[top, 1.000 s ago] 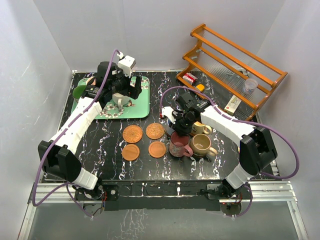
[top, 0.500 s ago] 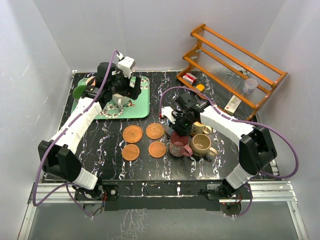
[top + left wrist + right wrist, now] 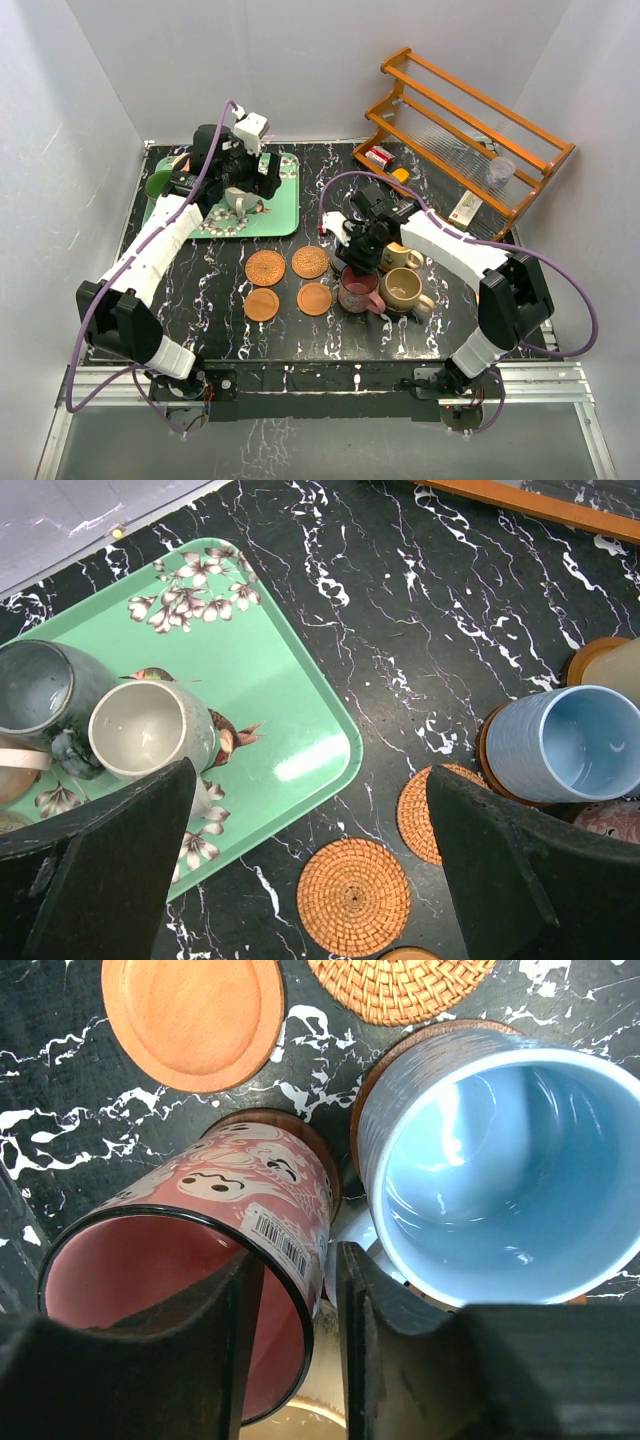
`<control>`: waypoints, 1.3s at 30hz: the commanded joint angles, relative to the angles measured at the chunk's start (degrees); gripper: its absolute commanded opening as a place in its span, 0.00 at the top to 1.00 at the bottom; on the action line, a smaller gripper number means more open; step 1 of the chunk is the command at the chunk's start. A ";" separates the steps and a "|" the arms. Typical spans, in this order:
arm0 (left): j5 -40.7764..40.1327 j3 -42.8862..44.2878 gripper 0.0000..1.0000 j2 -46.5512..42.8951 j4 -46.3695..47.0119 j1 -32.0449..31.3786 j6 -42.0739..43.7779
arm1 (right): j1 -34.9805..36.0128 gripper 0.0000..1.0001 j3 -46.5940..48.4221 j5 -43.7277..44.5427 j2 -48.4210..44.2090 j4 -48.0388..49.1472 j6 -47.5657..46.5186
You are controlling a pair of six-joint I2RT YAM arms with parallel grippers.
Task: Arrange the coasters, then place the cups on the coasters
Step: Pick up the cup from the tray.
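My right pincer [image 3: 298, 1260] hangs low over the cluster of cups right of centre. Its fingers [image 3: 170, 1360] are parted by only a narrow slit, and I can make out nothing clamped between them. Right below it the light blue cup [image 3: 500, 1180] stands upright on a dark brown coaster [image 3: 415, 1038], just beside the pink cup [image 3: 200, 1250], which sits on a brown coaster of its own; whether the two cups touch I cannot tell. From the top camera I see the tan cup [image 3: 403, 290] to the right of the pink one and the yellow-cream cup [image 3: 400, 257] just behind it, all four packed close together.

Left of that group, four bare coasters lie flat in a square block on the black marbled surface [image 3: 220, 330]. The two woven coasters [image 3: 266, 267] are in the far row and the two smooth orange coasters [image 3: 262, 304] in the near row, none of them overlapping.

My left pincer [image 3: 310, 770] is spread as wide as it goes and holds nothing. It hovers above the green tray [image 3: 290, 710] at the far left. On the tray the cream-white cup [image 3: 150, 730] and the grey-teal cup [image 3: 35, 695] stand upright, pressed against each other. The green cup [image 3: 158, 183] is at the tray's left end, partly hidden by the arm
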 commanded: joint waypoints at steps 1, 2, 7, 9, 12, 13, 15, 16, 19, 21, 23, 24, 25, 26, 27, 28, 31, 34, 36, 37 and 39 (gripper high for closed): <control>0.84 -0.71 0.01 -3.06 1.07 0.50 0.28 | 0.38 0.63 4.05 -1.97 -2.80 0.71 0.64; 0.78 -0.77 0.01 -3.15 1.08 0.51 0.31 | 0.32 0.61 4.27 -1.96 -3.11 0.77 0.53; 0.55 -1.15 0.01 -3.25 0.83 0.65 1.13 | -0.61 0.52 5.71 -1.79 -4.72 0.85 0.70; 0.20 -1.26 0.01 -3.15 0.74 0.72 1.39 | -1.49 0.49 6.59 -2.58 -5.58 0.93 0.89; -0.21 -1.11 0.01 -2.72 0.23 0.88 1.93 | -4.35 0.46 7.28 -4.81 -6.86 1.49 1.05; -0.44 -1.07 0.01 -2.65 0.06 0.94 1.99 | -5.59 0.46 7.34 -5.60 -7.25 1.81 1.04; -1.03 -0.80 0.01 -2.28 -0.32 1.05 2.24 | -8.69 0.45 7.33 -7.44 -8.09 2.64 1.03; -1.51 -0.62 0.01 -1.97 -0.67 1.17 2.34 | -10.65 0.44 7.12 -8.84 -8.45 3.23 1.10; -2.22 -0.13 0.02 -0.90 -1.78 1.98 2.65 | -17.02 0.44 6.19 -13.34 -9.64 5.51 2.04; -2.29 -0.03 0.03 -0.28 -2.16 2.89 2.90 | -21.09 0.44 4.89 -16.24 -10.77 7.81 3.32; -2.07 0.14 0.03 0.37 -2.15 4.35 3.17 | -24.80 0.44 2.94 -18.62 -11.93 10.73 5.17; -1.63 0.28 0.04 0.81 -2.10 5.26 3.23 | -26.22 0.44 1.97 -19.09 -12.51 12.30 6.37; -1.12 0.59 0.04 1.55 -2.03 6.29 3.39 | -27.42 0.44 0.99 -19.57 -12.93 13.54 7.32; -0.33 0.91 0.04 2.17 -1.98 7.41 3.40 | -28.47 0.44 0.05 -20.09 -13.37 14.81 8.42; 0.39 1.35 0.04 3.02 -1.86 8.68 3.62 | -29.31 0.44 -0.81 -20.53 -13.72 15.87 9.39; 1.31 1.95 0.04 3.90 -1.91 9.84 3.72 | -29.88 0.44 -1.59 -20.74 -13.88 16.49 10.06; 4.90 3.99 0.06 7.03 -2.27 13.51 4.39 | -30.86 0.44 -2.37 -20.80 -14.32 16.80 10.61; 7.10 5.89 0.08 10.15 -2.18 15.75 5.10 | -31.25 0.44 -3.17 -20.73 -14.59 17.26 10.86; 7.10 7.08 0.10 12.12 -1.87 16.50 5.26 | -31.33 0.44 -3.45 -20.78 -14.45 17.30 10.96; 6.91 7.48 0.12 13.18 -1.64 16.82 5.43 | -31.36 0.44 -3.56 -20.78 -14.38 17.24 10.96; 6.36 8.56 0.14 15.38 -1.41 17.36 5.48 | -31.34 0.44 -3.67 -21.06 -14.45 17.21 10.96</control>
